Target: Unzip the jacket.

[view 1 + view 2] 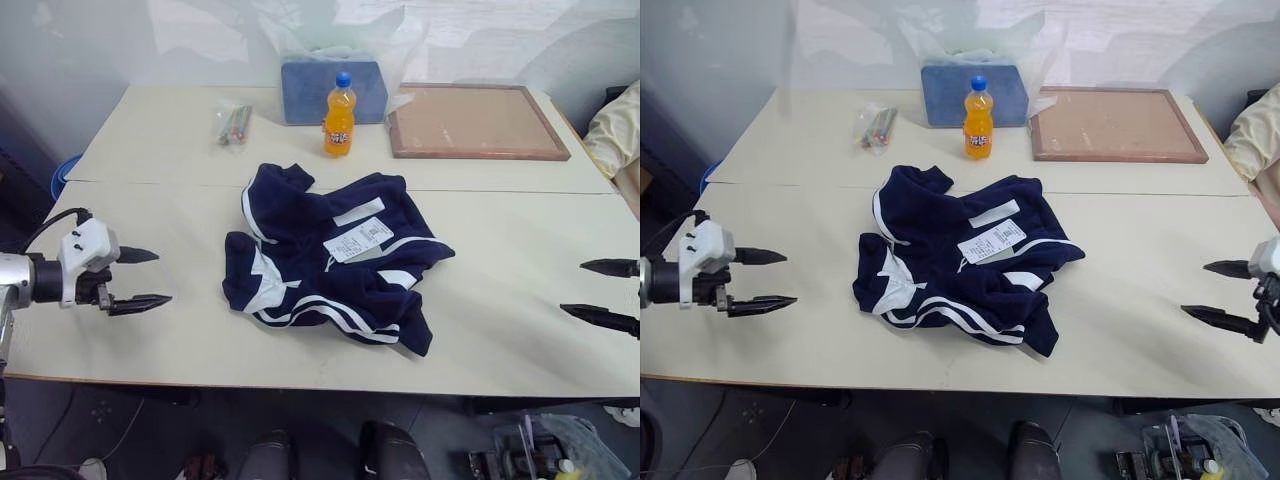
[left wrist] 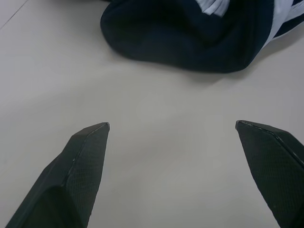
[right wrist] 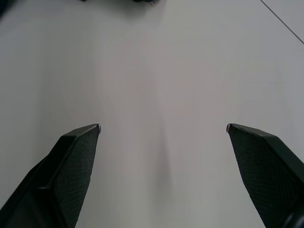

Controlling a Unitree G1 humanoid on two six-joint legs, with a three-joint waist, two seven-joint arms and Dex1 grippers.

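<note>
The jacket [image 1: 330,262] lies crumpled mid-table [image 1: 500,300], paper tag [image 1: 358,240] facing up. Both grippers, left [image 1: 140,278] and right [image 1: 600,293], hover either side of it, fingers spread wide, holding nothing. Orange soda bottle [image 1: 340,115] stands behind, liquid nearly to its neck.

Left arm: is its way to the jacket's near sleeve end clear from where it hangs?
Probably yes. The left gripper is open, facing the jacket, with only bare table between them.
</note>
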